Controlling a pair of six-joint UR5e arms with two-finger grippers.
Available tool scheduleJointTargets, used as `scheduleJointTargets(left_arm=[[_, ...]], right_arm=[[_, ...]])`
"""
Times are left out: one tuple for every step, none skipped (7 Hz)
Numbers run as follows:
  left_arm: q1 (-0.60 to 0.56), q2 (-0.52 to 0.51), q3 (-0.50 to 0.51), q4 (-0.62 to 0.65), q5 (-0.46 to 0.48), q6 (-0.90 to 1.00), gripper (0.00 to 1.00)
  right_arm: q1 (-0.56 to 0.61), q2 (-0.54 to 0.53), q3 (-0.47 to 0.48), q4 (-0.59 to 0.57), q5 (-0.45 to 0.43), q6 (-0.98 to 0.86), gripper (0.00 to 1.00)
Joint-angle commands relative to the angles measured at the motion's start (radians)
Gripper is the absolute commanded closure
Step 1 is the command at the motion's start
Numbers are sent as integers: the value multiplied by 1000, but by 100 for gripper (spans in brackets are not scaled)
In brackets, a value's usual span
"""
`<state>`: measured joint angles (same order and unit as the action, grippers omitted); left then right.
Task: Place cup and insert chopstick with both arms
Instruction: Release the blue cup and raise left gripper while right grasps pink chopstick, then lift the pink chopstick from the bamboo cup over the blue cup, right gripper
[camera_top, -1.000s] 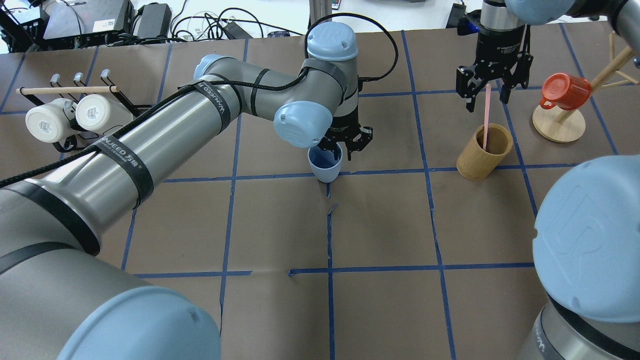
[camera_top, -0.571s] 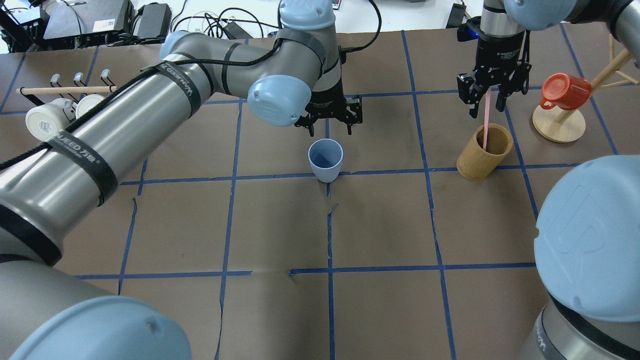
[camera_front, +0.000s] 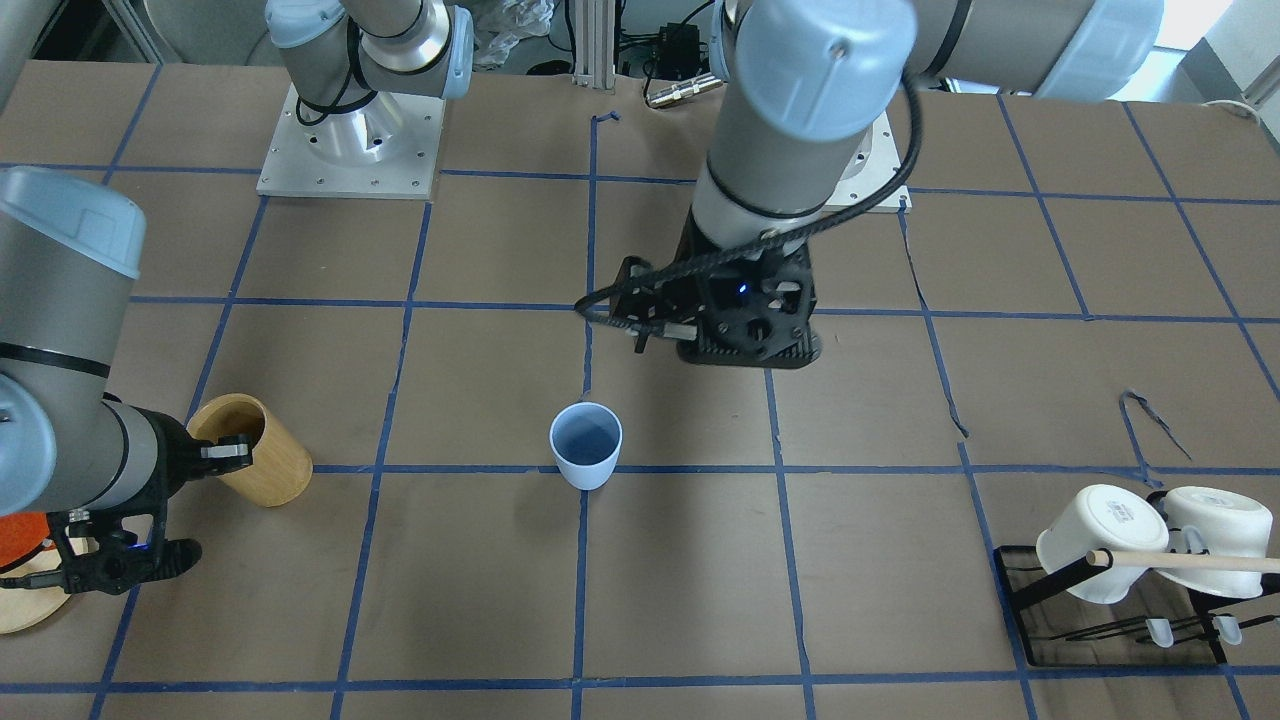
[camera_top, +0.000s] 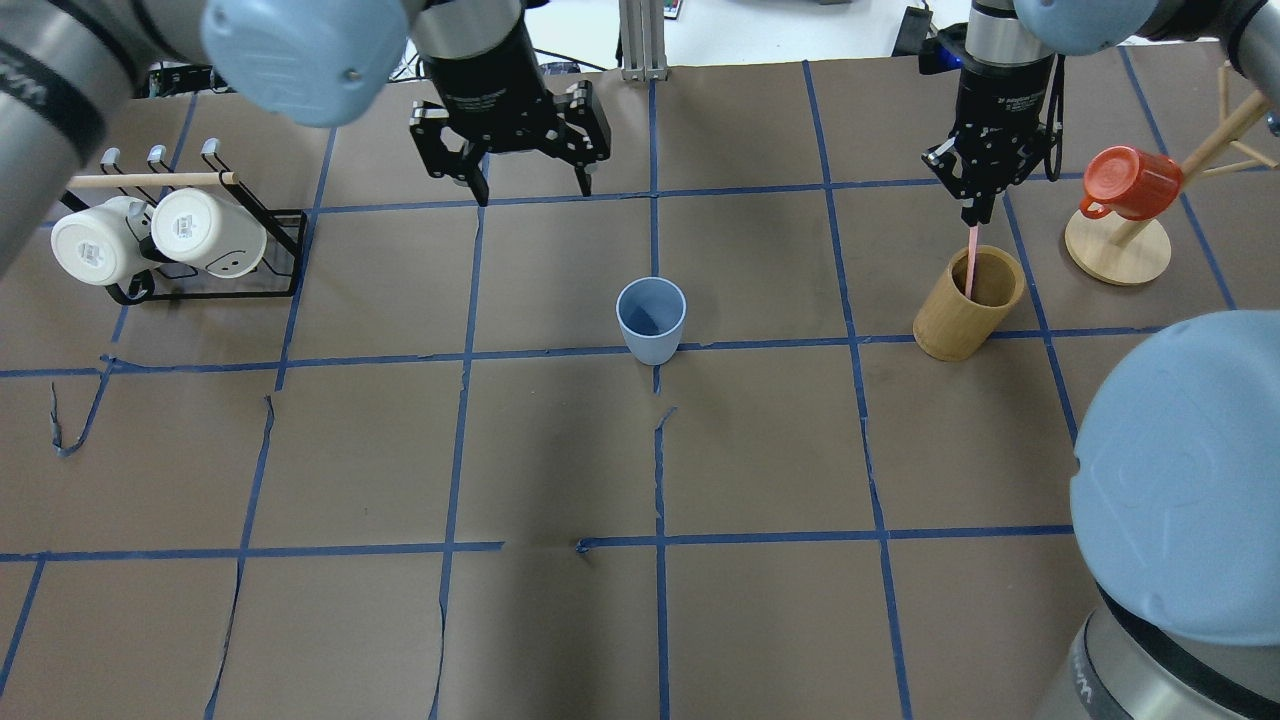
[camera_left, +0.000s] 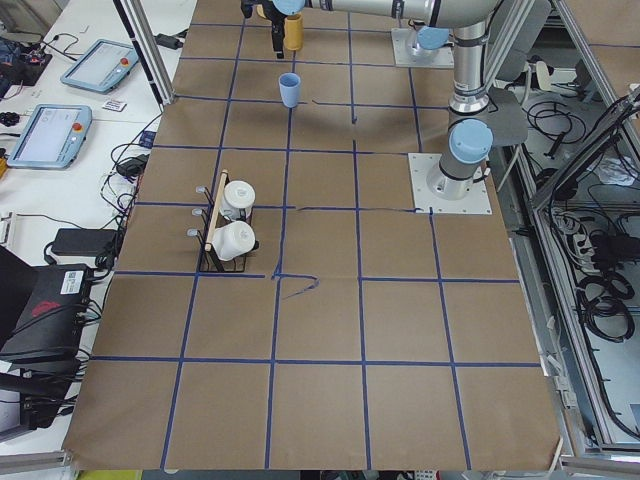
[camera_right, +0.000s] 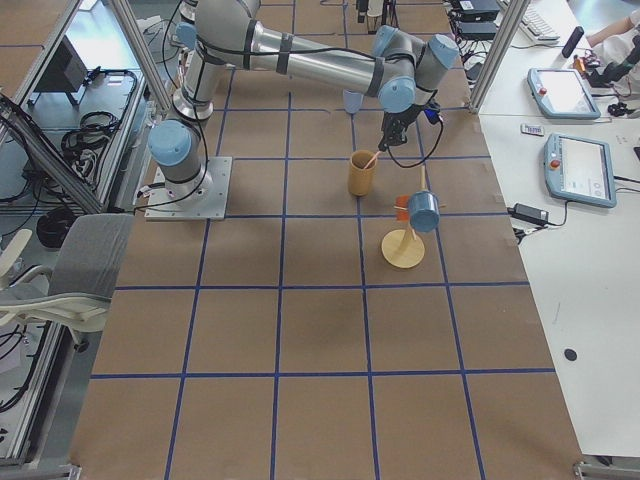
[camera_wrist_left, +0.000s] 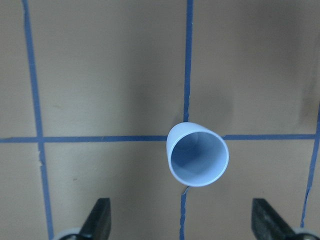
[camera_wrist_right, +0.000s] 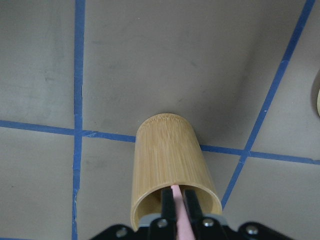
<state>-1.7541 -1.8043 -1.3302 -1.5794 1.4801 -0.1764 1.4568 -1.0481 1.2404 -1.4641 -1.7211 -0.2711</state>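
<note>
The light-blue cup stands upright and empty on a tape crossing at mid-table; it also shows in the front view and the left wrist view. My left gripper is open and empty, raised above the table, behind and to the left of the cup. My right gripper is shut on the top of the pale-pink chopstick. The chopstick's lower end stands inside the tan wooden cup. In the right wrist view the fingers pinch the stick above that cup.
A black rack with two white mugs and a wooden rod sits at the far left. A wooden mug tree holding a red mug stands at the far right, close to my right gripper.
My left gripper has let go of the blue cup, risen and swung back and to the left. My right gripper has shut on the pink chopstick.
</note>
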Motion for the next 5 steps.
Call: scheduleJointTargets(left_arm=[[98,133,-116,11,3,108,0],[107,182,-174,42,17,154,0],[120,228,-237,59,52,163,0],[123,262,-263,59,63,155,0],[127,272,-261,49,90,153,0]], right_arm=[[-1,-36,-31,11,3,0,100],[-1,-94,-48,11,3,4,100],[2,-139,-67,28,9,7,100],[14,-197,-85,40,103,18,100],[64,-245,-87,30,179,50,100]])
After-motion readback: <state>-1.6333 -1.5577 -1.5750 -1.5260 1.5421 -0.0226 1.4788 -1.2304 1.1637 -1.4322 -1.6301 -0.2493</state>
